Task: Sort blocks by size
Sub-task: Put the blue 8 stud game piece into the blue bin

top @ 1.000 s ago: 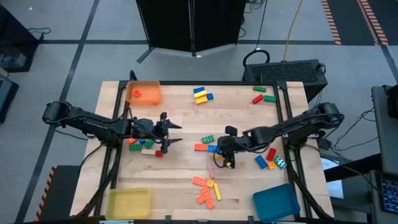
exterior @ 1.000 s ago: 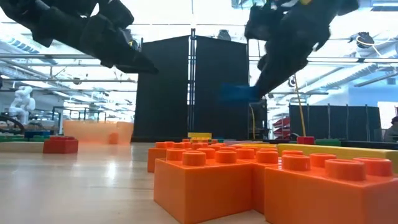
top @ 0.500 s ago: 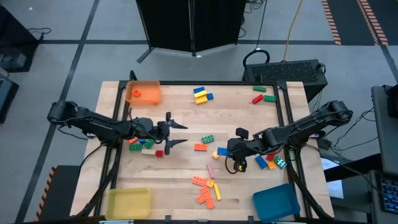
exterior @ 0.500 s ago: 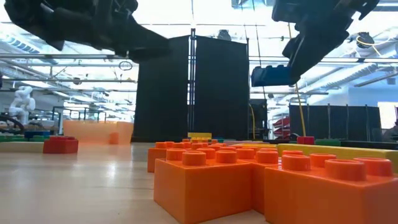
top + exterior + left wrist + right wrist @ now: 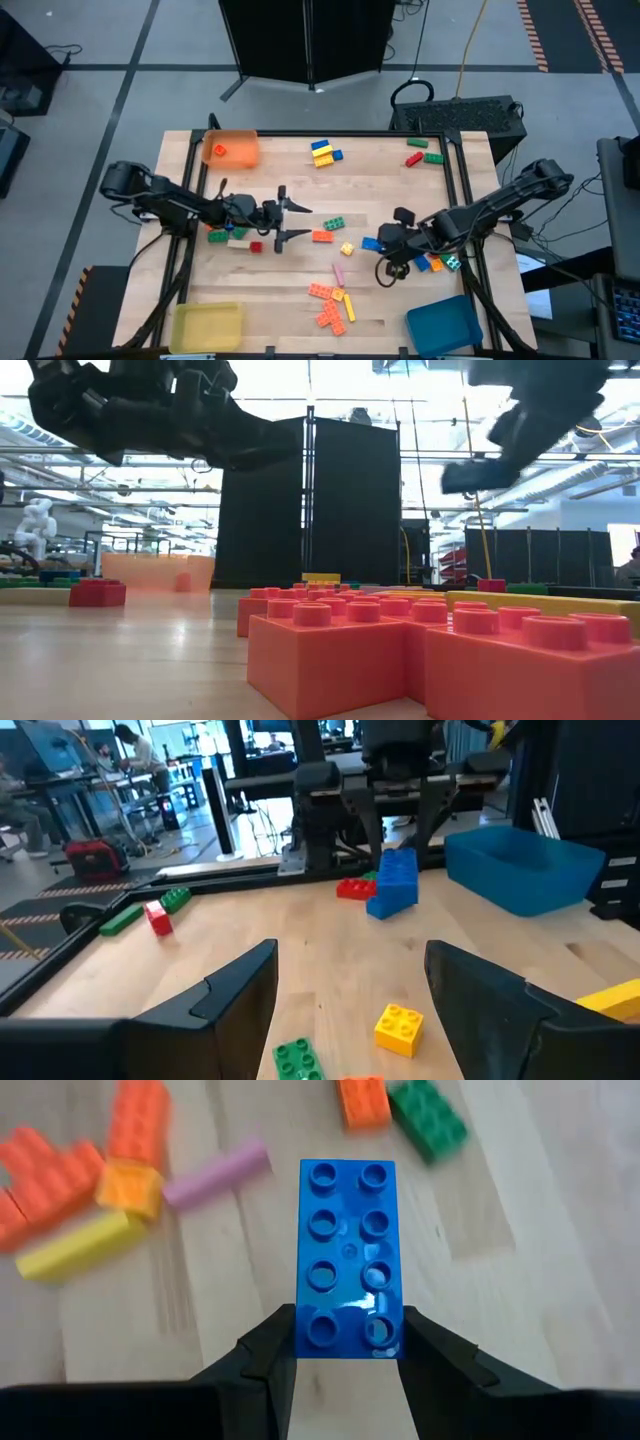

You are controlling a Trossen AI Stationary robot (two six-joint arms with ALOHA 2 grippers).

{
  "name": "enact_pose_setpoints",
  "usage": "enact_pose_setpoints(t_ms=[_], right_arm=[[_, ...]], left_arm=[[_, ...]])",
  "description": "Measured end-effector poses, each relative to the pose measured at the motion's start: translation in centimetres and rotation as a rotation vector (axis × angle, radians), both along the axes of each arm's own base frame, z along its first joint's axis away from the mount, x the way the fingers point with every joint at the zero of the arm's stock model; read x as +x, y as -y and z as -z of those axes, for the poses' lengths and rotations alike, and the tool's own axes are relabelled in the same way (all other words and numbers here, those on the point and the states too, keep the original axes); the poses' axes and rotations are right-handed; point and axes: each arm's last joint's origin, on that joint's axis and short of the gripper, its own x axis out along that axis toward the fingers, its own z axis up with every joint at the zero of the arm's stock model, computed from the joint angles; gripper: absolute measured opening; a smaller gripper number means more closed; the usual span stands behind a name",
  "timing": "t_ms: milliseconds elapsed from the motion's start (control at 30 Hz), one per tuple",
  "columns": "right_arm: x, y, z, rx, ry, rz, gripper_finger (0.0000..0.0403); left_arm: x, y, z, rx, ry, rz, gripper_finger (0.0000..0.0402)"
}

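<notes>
My right gripper [image 5: 348, 1352] is shut on a blue two-by-four brick [image 5: 348, 1240], held above the table's middle right [image 5: 372, 243]. The brick also shows in the left wrist view [image 5: 395, 885]. My left gripper [image 5: 305, 222] is open and empty over the table's middle. An orange brick [image 5: 322, 236], a green brick [image 5: 334, 223] and a small yellow brick [image 5: 347, 249] lie between the two grippers. Several orange bricks [image 5: 328, 302], a yellow bar and a pink bar [image 5: 338, 273] lie toward the near edge. My right gripper pinches the blue brick's two long sides at its near end [image 5: 348, 1332] between its two fingers [image 5: 275, 1355]. The fingers slant down from the table's right side and lie along the brick. The brick sticks out past the fingertips, studs toward the wrist camera, lifted clear of the table.
An orange tray [image 5: 231, 148] stands at the far left, a yellow tray [image 5: 207, 325] at the near left and a blue tray [image 5: 444, 325] at the near right. More bricks lie at the far edge [image 5: 322, 152], the far right [image 5: 420, 152], under my left arm [image 5: 225, 236] and by my right arm [image 5: 440, 262].
My right gripper has risen and gone toward the table's right edge with the blue brick, lifting it away from the orange brick. My left gripper has gone toward the table's right, still open.
</notes>
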Motion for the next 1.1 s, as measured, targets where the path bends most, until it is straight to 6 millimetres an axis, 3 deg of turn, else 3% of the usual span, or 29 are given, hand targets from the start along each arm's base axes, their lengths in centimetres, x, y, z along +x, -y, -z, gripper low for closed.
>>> enact_pose_setpoints(t_ms=[467, 1100], right_arm=[[-3.2, -4.1, 0.2, 0.382, -0.249, 0.033, 0.0135], [-7.6, -8.2, -1.6, 0.652, -0.351, 0.17, 0.0135]], left_arm=[[0.1, -0.3, 0.2, 0.002, -0.013, -0.014, 0.0254], [0.1, -1.0, 0.2, 0.004, -0.017, -0.041, 0.0254]])
